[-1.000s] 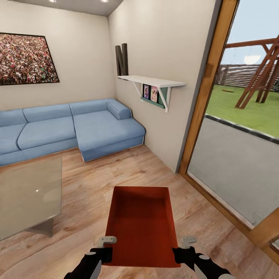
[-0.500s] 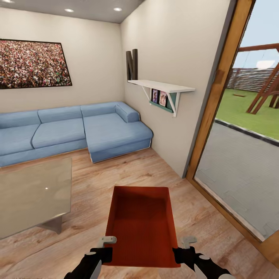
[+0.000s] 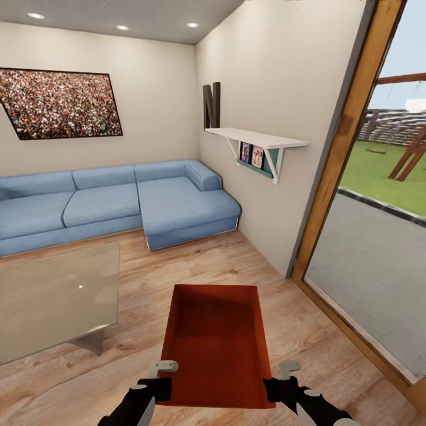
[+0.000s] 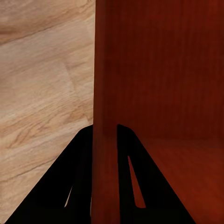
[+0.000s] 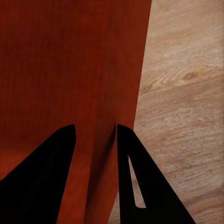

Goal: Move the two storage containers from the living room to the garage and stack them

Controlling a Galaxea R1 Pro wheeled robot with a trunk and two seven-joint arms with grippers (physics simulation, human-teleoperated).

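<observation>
Orange-red ribbed topless rectangular storage container (image 3: 216, 346) held above light wood-plank floor (image 3: 148, 296); left gripper (image 3: 155, 378) and right gripper (image 3: 278, 381) each pinching a side wall.

I have both black arms reaching in from the frame's bottom edge, left pincer (image 3: 155, 378) at lower left and right pincer (image 3: 283, 380) at lower right, each clamped on a side wall of the storage container (image 3: 216, 343).
</observation>
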